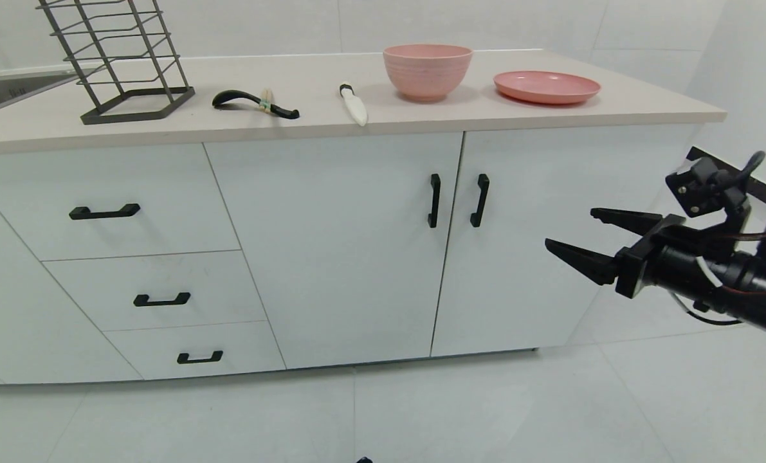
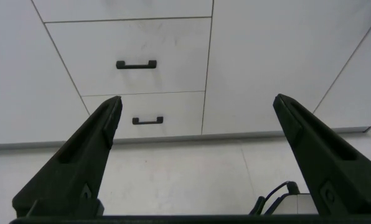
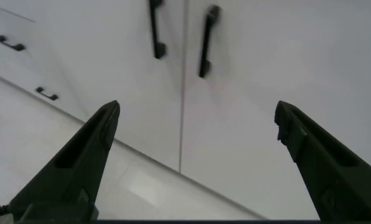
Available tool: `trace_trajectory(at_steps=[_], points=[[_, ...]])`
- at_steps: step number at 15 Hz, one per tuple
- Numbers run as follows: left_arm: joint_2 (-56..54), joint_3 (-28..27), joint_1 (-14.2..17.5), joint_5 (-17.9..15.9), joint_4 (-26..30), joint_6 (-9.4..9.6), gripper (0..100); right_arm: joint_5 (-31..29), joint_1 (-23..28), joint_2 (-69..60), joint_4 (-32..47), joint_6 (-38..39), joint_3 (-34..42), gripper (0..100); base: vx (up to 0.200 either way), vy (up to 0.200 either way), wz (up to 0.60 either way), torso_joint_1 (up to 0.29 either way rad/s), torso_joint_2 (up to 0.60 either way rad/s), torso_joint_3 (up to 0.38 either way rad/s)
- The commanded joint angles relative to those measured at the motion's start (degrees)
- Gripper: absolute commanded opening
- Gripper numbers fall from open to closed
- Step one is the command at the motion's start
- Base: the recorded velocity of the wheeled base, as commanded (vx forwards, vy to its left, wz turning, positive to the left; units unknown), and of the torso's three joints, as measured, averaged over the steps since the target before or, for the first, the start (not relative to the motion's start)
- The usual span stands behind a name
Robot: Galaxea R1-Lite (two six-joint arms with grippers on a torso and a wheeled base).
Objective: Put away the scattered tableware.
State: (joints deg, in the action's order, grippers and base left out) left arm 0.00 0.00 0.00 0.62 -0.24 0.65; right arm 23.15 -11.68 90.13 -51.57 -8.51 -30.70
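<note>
On the countertop [image 1: 305, 125] lie a pink bowl [image 1: 427, 69], a pink plate [image 1: 546, 86], a white-sheathed knife [image 1: 354, 104] and a black ladle [image 1: 254, 103] resting across chopsticks. My right gripper [image 1: 569, 231] hangs open and empty in front of the right cabinet door, well below counter height; its wrist view faces the two door handles [image 3: 179, 37]. My left gripper [image 2: 197, 106] is open too, empty, pointing at the lower drawers [image 2: 136, 64] above the floor.
A black wire dish rack [image 1: 122, 58] stands at the counter's left, beside a sink [image 1: 9, 87]. Three drawers [image 1: 104, 211] sit left of the double cabinet doors [image 1: 456, 199]. Tiled floor lies open below.
</note>
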Motion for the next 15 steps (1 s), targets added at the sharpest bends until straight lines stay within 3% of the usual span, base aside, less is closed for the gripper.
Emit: trace_trajectory(at_steps=[1, 6, 10, 15], points=[[0.0, 0.0, 0.0, -0.01, -0.02, -0.03, 100, 2.6, 0.43, 5.41, -2.75, -1.16, -0.07, 100, 0.0, 0.0, 0.0, 0.0, 0.0, 0.0], [0.0, 0.0, 0.0, 0.08, -0.02, -0.03, 100, 2.69, 0.08, 6.91, -4.42, -1.33, -0.42, 100, 0.0, -0.16, 0.0, 0.002, 0.0, 0.003], [0.0, 0.0, 0.0, 0.08, -0.02, -0.12, 100, 5.41, -0.01, 9.28, -7.58, -1.42, -0.42, 100, 0.0, 0.0, 0.0, 0.0, 0.0, 0.0], [0.09, 0.0, 0.0, 0.08, -0.02, -0.12, 100, 5.68, -4.05, 12.97, -10.57, -1.42, -3.23, 100, 0.0, 0.0, 0.0, 0.0, 0.0, 0.0]])
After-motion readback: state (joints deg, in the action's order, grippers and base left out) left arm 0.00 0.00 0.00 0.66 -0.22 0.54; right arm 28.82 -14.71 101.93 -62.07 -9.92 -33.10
